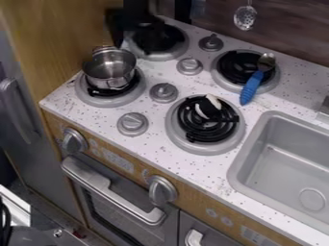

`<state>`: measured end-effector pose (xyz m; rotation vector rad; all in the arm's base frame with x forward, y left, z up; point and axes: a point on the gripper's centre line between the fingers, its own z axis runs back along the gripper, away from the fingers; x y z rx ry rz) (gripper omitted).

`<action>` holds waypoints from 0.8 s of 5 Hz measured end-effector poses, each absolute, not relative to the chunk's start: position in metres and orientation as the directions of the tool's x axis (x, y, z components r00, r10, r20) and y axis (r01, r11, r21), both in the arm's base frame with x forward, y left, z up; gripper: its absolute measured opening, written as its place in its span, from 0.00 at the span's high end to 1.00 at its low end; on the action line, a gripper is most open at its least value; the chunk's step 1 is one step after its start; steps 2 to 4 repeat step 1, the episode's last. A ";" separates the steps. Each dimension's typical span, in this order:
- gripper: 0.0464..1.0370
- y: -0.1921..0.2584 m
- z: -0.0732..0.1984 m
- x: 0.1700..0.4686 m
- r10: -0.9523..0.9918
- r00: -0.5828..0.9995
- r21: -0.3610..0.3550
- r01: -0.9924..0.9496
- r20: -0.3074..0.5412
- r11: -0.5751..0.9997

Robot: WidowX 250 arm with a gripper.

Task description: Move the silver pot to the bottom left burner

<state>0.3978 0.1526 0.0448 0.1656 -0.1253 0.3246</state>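
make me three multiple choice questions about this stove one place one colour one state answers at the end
1. Where is the silver pot? A: in the sink. B: on the front left burner. C: on the back right burner.
2. What colour is the handle of the spoon? A: blue. B: red. C: green.
3. How does the pot stand? A: upside down. B: on its side. C: upright.
Answers: B, it sits on that burner; A, the handle is blue; C, its open top faces up.

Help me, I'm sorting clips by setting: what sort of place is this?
Probably a toy kitchen: it has a silver pot on one of four burners, a sink in the same countertop, and an oven door below.
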 end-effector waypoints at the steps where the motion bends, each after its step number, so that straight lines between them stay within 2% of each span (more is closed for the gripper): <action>1: 0.04 0.131 0.054 0.382 0.283 0.948 0.137 -0.302 0.144 0.943; 4: 0.04 0.131 0.054 0.382 0.283 0.948 0.137 -0.302 0.144 0.943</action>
